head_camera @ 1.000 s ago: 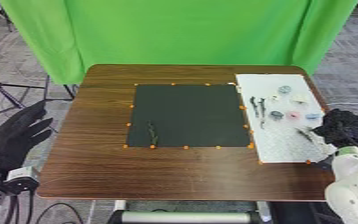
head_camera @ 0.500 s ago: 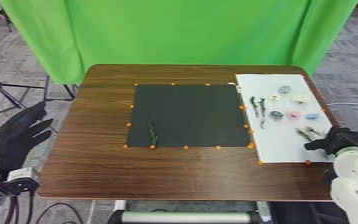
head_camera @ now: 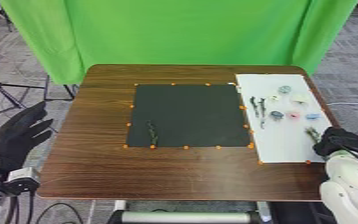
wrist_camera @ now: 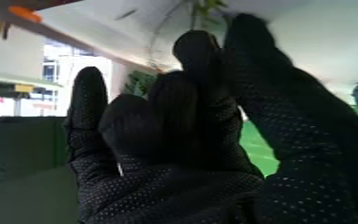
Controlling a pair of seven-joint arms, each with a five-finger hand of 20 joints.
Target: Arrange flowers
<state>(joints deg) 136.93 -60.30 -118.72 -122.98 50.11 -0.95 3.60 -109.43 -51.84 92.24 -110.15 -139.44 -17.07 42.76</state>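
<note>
Right hand (head_camera: 337,139) has moved nearer me, beside a green sprig (head_camera: 312,133) at the worktop's (head_camera: 184,175) right edge; picking seems underway, though I can't tell whether I'm holding anything.

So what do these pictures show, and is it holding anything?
This is a robot with two white arms, each ending in a black-gloved hand. The head view looks down from its head at a brown table; the right wrist view comes from a camera on the right arm. A dark mat bears one sprig; a white sheet bears dark stems, small flower heads and a green sprig. The left hand is open beside the table, holding nothing. The right hand is at the green sprig; I can't tell whether it grips it.
</note>
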